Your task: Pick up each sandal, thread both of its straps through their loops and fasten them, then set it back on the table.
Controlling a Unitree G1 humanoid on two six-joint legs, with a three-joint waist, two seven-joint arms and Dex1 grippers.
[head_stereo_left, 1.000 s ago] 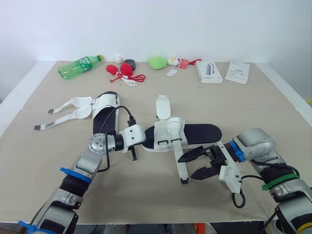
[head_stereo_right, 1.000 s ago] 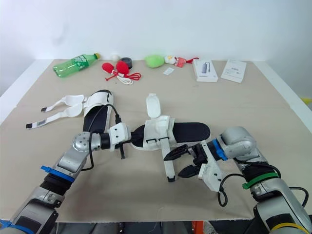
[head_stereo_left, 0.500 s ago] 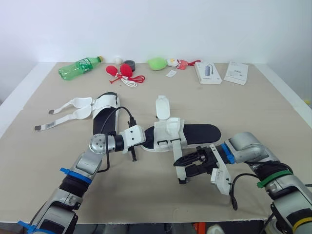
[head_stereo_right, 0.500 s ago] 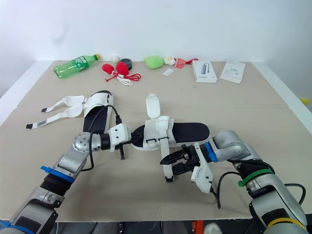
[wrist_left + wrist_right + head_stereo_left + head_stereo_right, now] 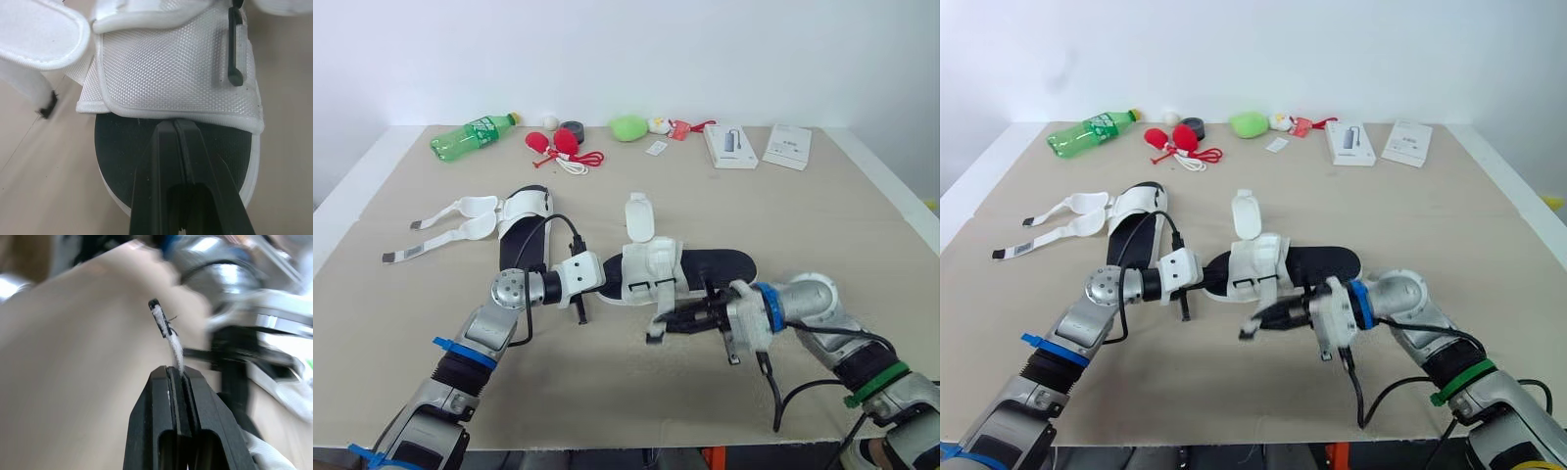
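Pinching flat white strap [image 5: 173, 343], right end effector [image 5: 175, 373] clamped; left end effector [image 5: 174, 125] closed, over black insole [image 5: 122, 149] of mesh-topped sandal [image 5: 171, 73].

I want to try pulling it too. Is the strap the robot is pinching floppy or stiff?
Probably floppy: the strap sticks out thin and slightly bent from the right gripper, and the other sandal's straps lie curved, flat on the table. Likely light too, since a fingertip pinch holds its end up.

Bare table [image 5: 607, 382] lies open before the near sandal [image 5: 720, 262]; the other sandal [image 5: 527, 204] crowds its left.
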